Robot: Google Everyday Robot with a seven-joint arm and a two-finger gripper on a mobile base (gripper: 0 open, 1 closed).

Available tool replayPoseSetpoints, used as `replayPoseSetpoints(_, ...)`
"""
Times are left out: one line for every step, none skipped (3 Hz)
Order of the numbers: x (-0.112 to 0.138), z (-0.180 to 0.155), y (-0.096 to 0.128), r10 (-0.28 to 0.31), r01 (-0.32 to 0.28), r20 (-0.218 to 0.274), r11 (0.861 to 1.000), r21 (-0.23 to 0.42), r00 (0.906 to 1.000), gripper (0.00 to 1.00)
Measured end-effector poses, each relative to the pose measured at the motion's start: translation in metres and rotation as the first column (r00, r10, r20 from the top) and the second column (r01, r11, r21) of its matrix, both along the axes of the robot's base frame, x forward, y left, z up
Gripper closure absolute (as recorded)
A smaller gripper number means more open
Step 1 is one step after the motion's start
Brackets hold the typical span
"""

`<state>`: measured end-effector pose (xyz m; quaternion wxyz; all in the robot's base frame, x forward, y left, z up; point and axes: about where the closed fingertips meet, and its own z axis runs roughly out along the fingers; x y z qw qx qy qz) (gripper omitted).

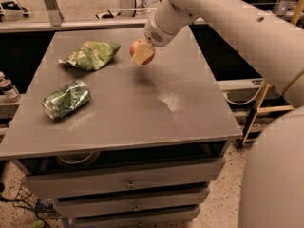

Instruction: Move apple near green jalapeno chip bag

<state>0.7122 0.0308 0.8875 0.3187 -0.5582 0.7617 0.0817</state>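
You're looking at a thick, smooth off-white arm [228, 18] across the upper right, pricked with small dark holes; a dotted grey patch marks its round wrist [161, 28]; the gripper [141, 54], upper centre, shows pale tan fingers [144, 58].

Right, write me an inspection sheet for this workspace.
Surface: grey table, pale patch of reflected light near the middle.
Job's things: apple in the gripper, apparently above the table, right of the chip bag and apart from it.
Clutter: dented green can on its side, front left.
Grippers: gripper over the table's far middle, shut on the apple.
Cables: one loops low to the right of the table.
Surroundings: drawers beneath; speckled floor.
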Motion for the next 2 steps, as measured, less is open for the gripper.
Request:
replayPoseSetpoints(0.016, -0.006, 0.022, -0.040, 0.039, -0.025, 0.999, -0.004, 0.9989, 1.00)
replayPoseSetpoints(0.026, -0.016, 0.042, -0.015, 0.016, -0.067, 1.000, 0.005, 0.9976, 1.00)
